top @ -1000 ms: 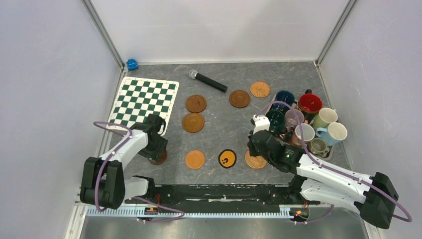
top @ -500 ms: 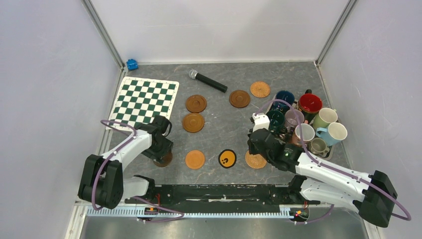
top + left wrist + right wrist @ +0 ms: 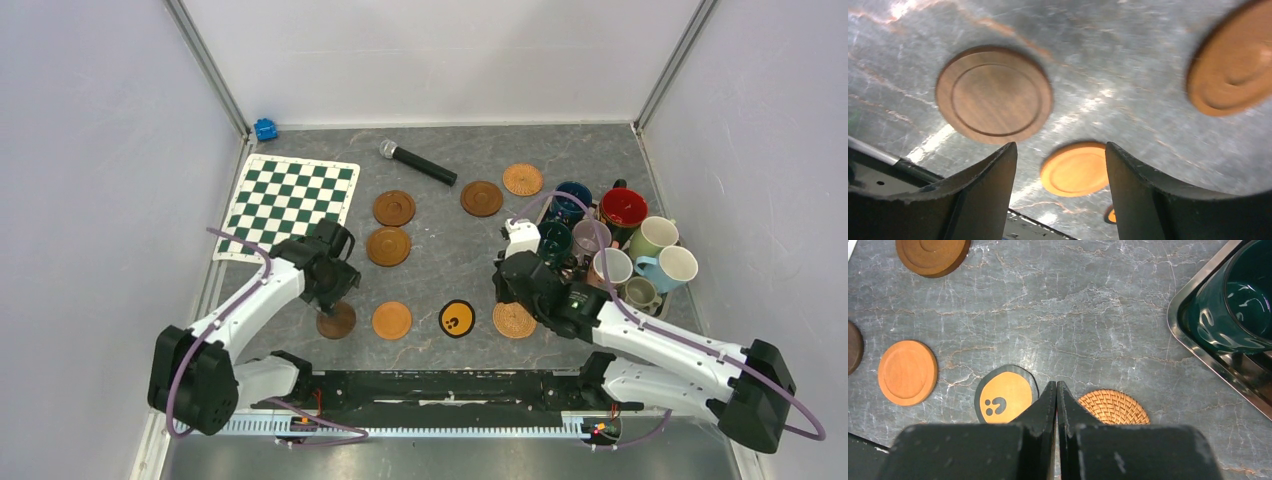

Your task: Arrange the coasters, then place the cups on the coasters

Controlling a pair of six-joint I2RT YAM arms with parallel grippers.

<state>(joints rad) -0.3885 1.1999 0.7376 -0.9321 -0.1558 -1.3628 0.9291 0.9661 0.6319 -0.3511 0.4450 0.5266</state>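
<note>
Along the front lie a dark brown coaster (image 3: pixel 336 320), a plain orange coaster (image 3: pixel 392 320), a black coaster with a yellow mark (image 3: pixel 457 319) and a woven coaster (image 3: pixel 514 320). My left gripper (image 3: pixel 338 283) hangs open just above and behind the dark brown coaster (image 3: pixel 994 95), holding nothing. Over the gap between the black coaster (image 3: pixel 1003 397) and the woven one (image 3: pixel 1113 407), my right gripper (image 3: pixel 1056 385) is shut and empty. Three grooved wood coasters (image 3: pixel 388 246) and another woven coaster (image 3: pixel 522 179) lie farther back. Several cups, the dark green cup (image 3: pixel 553 240) nearest, crowd a metal tray (image 3: pixel 1193 335).
A green-and-white chequered mat (image 3: pixel 290 200) lies at the back left, just behind my left arm. A black microphone (image 3: pixel 418 163) rests near the back wall, and a small blue object (image 3: pixel 265 129) sits in the back left corner. Walls close in on three sides.
My left gripper slid the dark brown coaster a little to the right, then lifted off it and moved back. The right gripper edged slightly away from the front row.
</note>
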